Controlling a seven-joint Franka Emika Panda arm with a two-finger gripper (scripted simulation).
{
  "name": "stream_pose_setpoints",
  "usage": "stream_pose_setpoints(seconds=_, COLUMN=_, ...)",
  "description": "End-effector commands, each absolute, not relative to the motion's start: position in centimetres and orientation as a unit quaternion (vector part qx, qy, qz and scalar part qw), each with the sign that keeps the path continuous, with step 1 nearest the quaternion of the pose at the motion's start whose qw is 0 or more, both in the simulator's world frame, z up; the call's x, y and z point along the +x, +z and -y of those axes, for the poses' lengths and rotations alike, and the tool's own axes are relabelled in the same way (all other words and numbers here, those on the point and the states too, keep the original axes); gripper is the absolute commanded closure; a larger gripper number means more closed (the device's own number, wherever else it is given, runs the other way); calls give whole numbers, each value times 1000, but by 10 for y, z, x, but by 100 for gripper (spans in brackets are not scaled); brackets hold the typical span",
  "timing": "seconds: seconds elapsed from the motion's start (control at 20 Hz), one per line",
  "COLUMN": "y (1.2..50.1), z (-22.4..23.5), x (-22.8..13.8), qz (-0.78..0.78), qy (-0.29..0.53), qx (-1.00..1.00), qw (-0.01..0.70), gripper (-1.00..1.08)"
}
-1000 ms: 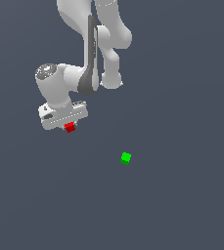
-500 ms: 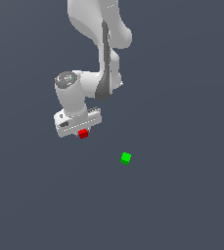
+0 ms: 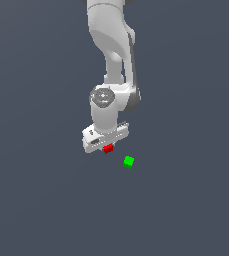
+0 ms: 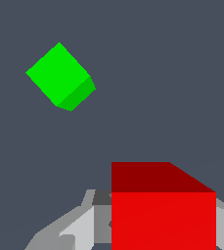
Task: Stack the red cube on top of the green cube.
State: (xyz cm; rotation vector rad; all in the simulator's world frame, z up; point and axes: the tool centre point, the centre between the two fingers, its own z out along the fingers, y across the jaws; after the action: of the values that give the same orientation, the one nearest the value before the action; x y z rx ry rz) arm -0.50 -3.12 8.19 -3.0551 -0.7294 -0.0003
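Note:
The red cube (image 3: 108,148) hangs just under the white hand, held in my gripper (image 3: 108,148), which is shut on it. It fills the near part of the wrist view as a large red cube (image 4: 162,207) between the grey fingers (image 4: 72,229). The green cube (image 3: 129,162) rests on the dark floor, a short way toward the exterior view's right and slightly lower in that picture than the red one. In the wrist view the green cube (image 4: 59,76) lies apart from the held cube, untouched.
The white arm (image 3: 111,55) comes down from the top of the exterior view to the hand. A plain dark grey floor (image 3: 36,210) surrounds both cubes.
The arm has carried the red cube toward the exterior view's right, closing most of the gap to the green cube. The green cube has stayed put.

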Motion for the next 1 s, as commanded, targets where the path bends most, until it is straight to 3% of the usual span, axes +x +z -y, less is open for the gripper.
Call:
stream_pose_setpoints(seconds=0.0, y=77, z=6, x=7, qz=231, qy=0, qx=-973, qw=0, gripper=108)
stream_pose_setpoints(seconds=0.4, y=66, z=-48, x=34, qz=231, qy=0, qx=-973, qw=0, gripper=108)
stream_pose_setpoints(seconds=0.85, y=63, z=-66, x=44, qz=231, qy=0, qx=-973, qw=0, gripper=108)
stream_pose_setpoints(seconds=0.9, y=63, z=-66, x=44, qz=231, qy=0, qx=-973, qw=0, gripper=-92)
stream_pose_setpoints(seconds=0.95, y=63, z=-66, x=44, qz=231, qy=0, qx=-973, qw=0, gripper=-92)
